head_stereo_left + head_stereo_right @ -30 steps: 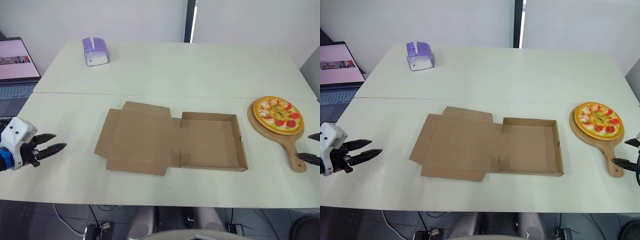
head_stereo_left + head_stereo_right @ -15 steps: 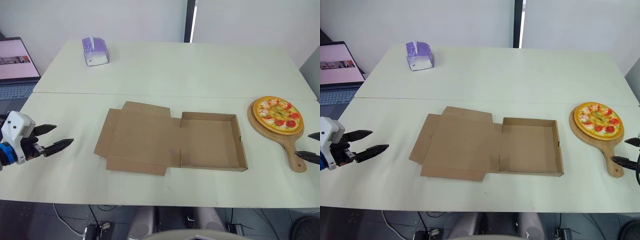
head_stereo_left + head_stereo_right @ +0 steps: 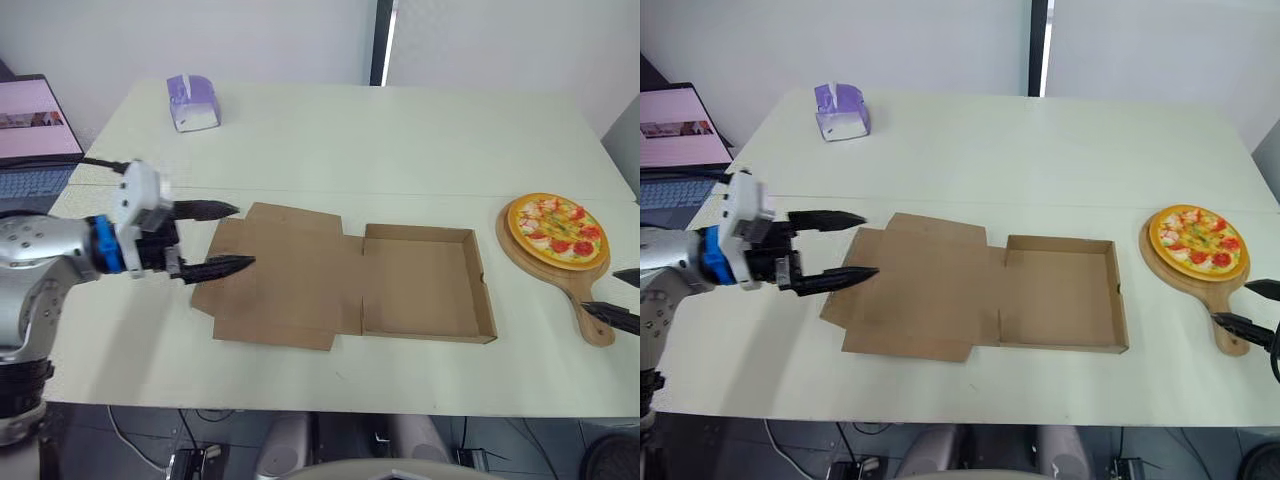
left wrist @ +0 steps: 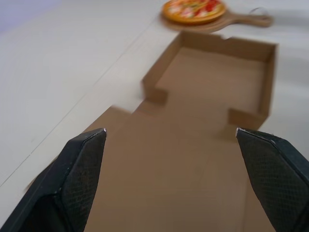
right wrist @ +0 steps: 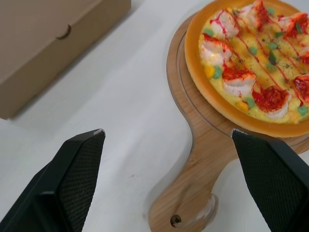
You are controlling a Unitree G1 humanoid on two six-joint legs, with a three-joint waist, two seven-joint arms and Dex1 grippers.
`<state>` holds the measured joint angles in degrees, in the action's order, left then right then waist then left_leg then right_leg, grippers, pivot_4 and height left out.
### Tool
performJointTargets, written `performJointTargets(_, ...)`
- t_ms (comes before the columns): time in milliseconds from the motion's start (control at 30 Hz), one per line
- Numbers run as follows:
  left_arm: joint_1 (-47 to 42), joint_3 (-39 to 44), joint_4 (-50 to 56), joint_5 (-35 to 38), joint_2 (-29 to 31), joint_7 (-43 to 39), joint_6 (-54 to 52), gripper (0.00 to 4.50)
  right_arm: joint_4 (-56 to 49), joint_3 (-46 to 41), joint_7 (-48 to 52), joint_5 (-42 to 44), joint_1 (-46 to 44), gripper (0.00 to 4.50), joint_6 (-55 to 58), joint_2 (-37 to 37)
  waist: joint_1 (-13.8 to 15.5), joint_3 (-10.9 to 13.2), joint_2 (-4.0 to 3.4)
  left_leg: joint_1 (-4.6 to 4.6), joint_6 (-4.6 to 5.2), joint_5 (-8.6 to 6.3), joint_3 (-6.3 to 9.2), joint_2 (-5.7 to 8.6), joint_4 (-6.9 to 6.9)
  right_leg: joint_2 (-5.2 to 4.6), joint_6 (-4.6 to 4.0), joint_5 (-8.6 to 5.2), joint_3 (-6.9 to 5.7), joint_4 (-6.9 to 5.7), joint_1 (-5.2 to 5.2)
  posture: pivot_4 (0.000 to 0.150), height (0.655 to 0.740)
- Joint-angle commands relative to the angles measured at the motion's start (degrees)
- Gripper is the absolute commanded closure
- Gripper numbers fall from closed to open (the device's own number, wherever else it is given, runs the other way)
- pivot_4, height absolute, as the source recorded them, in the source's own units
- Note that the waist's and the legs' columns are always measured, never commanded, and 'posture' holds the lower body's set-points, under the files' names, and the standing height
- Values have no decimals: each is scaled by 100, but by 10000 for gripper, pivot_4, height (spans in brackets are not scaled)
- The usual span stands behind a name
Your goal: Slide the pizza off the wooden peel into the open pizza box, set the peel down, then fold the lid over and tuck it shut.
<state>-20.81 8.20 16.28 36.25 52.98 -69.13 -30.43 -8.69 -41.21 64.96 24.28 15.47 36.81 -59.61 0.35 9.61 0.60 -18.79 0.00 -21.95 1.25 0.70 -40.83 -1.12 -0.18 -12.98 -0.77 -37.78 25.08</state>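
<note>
The pizza [image 3: 554, 228] is seen at the right of the frame, resting on the round head of the wooden peel [image 3: 520, 252], which lies flat on the bench [image 3: 330, 140] just beside the open box [image 3: 483, 285], apart from its right wall. The peel's handle [image 3: 592, 318] is pointed toward the lower right corner. The right pincer [image 3: 600, 290] is held released there, one finger to either side of the handle's end, with nothing gripped. The box tray is placed at the centre of the frame, and its lid [image 3: 280, 280] is spread flat to the left. The left pincer [image 3: 245, 236] is held wide open at the lid's left edge, grasping nothing. The peel is judged to be stiff and fairly light, so it should be taken by the handle [image 5: 193, 193], the only part free of the pizza [image 5: 251, 63]. A grip closer to the head would probably give less droop when it is lifted. The pizza looks glossy and rigid, and the wood smooth, so it may be expected to slide readily once the peel is tilted. It could also slip off early if the peel is carried unevenly. The cardboard is judged thin and light: the box may be shoved along the bench by a push, and the lid is likely to bend only at its creases.
</note>
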Motion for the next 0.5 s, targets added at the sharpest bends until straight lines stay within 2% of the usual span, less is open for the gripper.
performJointTargets(33, -327, -667, 362, -25, -348, -98, 76, 343, -452, -283, -248, 253, 95, 0, 519, 139, -5, 0, 0, 0, -1, 0, 0, 0, 0, 2, 0, 0, 1, 0, 0, 1500, 7251)
performJointTargets(200, -733, -1072, 381, -67, -831, -34, 136, 343, -635, 107, -1064, 199, -203, 0, 1056, 377, -37, 0, 3, -1, -1, 1, -2, 0, -5, 6, 0, 0, 6, -4, 0, 1500, 7251)
performJointTargets(300, -796, -1243, 146, -425, -1056, 31, 525, 343, -337, 616, -1741, -13, -677, 0, 1582, 398, -55, -2, 0, 4, -3, 2, -12, 0, -5, 7, 0, 0, 15, -8, -1, 1500, 7251)
performJointTargets(500, -907, -1365, 488, -291, -1314, 155, 330, 343, 528, 1367, -2384, -423, -1311, 0, 1575, 420, -35, -1, 1, 0, -3, 2, -8, 2, -8, 8, 0, 0, 14, -9, 3, 1500, 7251)
